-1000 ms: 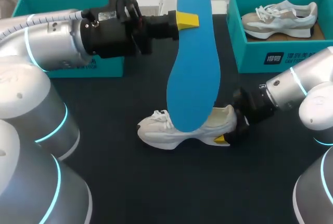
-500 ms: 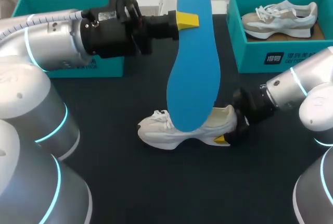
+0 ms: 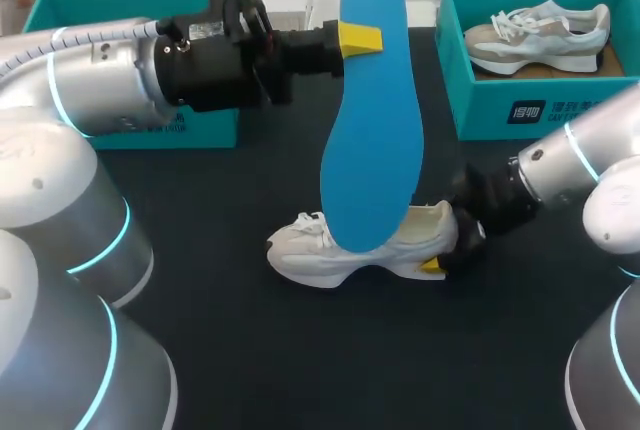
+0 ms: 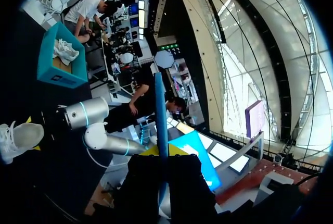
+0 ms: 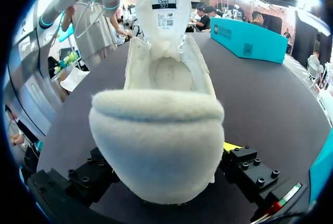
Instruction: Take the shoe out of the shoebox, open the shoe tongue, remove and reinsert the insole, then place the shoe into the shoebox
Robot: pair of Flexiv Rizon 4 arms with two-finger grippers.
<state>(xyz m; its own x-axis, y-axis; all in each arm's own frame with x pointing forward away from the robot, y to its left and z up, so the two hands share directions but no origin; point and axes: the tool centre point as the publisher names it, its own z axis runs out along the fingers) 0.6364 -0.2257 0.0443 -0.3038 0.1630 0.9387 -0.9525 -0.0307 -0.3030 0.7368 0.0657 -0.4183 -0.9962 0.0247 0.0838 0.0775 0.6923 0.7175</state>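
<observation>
We are gripping the blue insole [image 3: 372,120] in our left hand [image 3: 361,38], whose two fingers are closing on its upper part, one on each face. The insole is hanging upright above the bench [image 3: 300,370], and in the head view its lower end is covering the middle of the shoe [image 3: 300,250]. In the left wrist view we are seeing the insole edge-on, running straight out between that hand's fingers.

The shoe is standing on its sole near the middle of the bench, with its toe pointing toward our left side and its heel toward our right. Our right hand [image 3: 447,248] is clamping the heel from both sides, and one of its yellow fingertips [image 3: 432,266] is showing low beside the heel. In the right wrist view the padded heel is filling the space between the fingers. Beyond it, the tongue [image 5: 164,15] is standing up and folded back, leaving the mouth of the shoe wide open.

The right shoebox [image 3: 480,100], a teal one, is sitting at the far right of the bench, well apart from the shoe, and is holding a second shoe [image 3: 535,32] of the same pale colour. The left shoebox [image 3: 100,0], also teal, is sitting at the far left, partly behind our left arm, and we cannot tell what is lying inside it.
</observation>
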